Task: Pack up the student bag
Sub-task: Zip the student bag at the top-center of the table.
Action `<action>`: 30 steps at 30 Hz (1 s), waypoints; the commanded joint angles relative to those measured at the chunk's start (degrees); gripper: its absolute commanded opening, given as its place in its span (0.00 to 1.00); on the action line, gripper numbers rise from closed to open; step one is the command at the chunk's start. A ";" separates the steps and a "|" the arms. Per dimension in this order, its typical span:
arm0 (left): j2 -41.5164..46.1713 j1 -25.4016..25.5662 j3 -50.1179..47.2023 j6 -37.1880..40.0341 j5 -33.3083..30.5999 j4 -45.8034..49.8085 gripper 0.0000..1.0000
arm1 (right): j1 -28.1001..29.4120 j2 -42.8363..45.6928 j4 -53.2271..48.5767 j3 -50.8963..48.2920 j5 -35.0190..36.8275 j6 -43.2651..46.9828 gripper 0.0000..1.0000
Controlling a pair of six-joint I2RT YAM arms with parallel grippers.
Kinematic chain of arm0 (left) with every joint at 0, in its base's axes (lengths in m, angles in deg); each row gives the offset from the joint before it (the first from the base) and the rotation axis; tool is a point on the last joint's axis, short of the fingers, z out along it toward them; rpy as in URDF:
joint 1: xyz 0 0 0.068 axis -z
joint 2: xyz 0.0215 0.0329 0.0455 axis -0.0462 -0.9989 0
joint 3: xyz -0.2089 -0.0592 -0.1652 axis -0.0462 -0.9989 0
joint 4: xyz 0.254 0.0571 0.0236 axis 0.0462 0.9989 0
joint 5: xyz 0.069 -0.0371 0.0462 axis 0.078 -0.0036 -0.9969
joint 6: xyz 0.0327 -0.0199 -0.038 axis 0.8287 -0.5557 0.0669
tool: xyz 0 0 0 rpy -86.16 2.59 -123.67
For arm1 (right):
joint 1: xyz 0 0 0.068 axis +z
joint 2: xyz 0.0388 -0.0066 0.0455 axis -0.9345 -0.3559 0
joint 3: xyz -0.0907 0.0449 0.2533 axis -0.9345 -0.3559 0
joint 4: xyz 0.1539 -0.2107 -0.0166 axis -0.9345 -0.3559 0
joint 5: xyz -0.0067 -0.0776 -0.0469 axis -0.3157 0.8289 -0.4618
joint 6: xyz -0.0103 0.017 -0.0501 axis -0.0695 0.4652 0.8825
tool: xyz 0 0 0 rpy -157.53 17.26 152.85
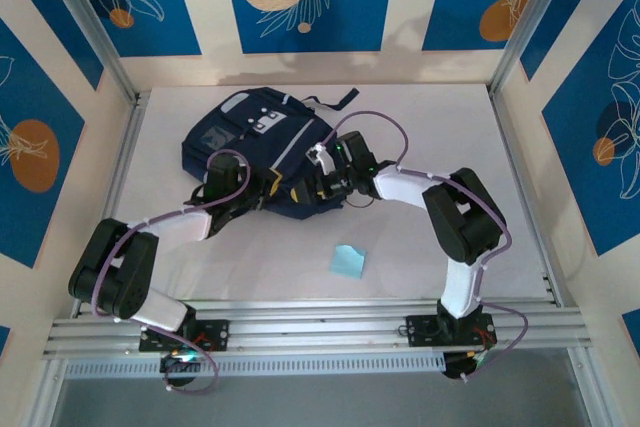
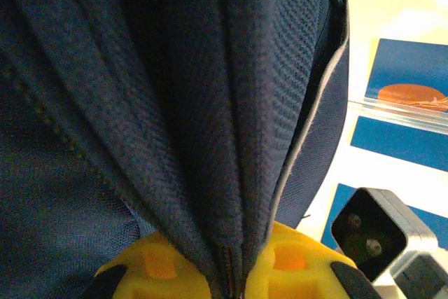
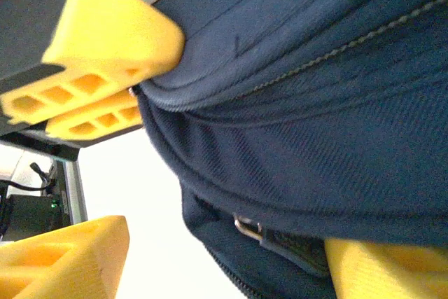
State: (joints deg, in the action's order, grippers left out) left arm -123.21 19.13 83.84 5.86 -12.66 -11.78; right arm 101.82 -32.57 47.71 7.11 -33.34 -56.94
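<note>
We log the student bag [image 1: 245,137] at 11 o'clock on the worktop [image 1: 430,137]. The left tool [image 2: 234,274] clamps its zipper fold, likely to hold the mouth up; the right tool [image 3: 105,166] is spread wide alongside.

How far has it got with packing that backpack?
Early days, it seems: nothing looks packed. The left claw pinches a fold of the student bag; the right claw is open against it. Left to do: probably the light blue item lying on the table.
</note>
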 commanded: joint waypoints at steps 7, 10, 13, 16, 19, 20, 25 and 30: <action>1.09 -1.64 1.46 1.83 -0.77 -7.28 0.00 | 1.72 -1.34 -8.35 2.61 2.75 1.68 0.35; 1.52 -1.71 0.98 1.85 -0.81 -6.95 0.00 | 1.70 -2.13 -9.20 3.46 5.35 1.83 0.25; 1.61 -1.74 0.76 2.04 -0.58 -6.49 0.00 | 1.53 -2.22 -9.29 3.66 7.10 1.76 0.12; 1.61 -1.80 0.43 2.42 -0.29 -5.87 0.00 | 1.10 -1.66 -10.19 3.74 8.78 2.00 0.00; 1.43 -2.13 -0.65 2.41 0.16 -5.77 0.00 | 0.66 -0.29 -12.31 3.38 11.90 3.49 0.00; 1.43 -2.22 -0.96 2.61 0.50 -5.65 0.00 | 0.65 0.15 -13.57 3.45 13.65 4.22 0.00; 1.78 -3.10 -1.93 5.39 3.75 -1.64 0.00 | 1.07 0.95 -25.86 6.82 32.50 10.44 0.00; 2.49 -3.55 -1.49 9.25 6.68 4.22 0.00 | 2.23 0.87 -32.28 9.78 48.43 15.57 0.00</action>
State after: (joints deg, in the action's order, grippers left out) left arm -123.08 17.21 82.18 10.85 -8.57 -10.25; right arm 104.81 -32.66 24.96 15.76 -1.56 -45.85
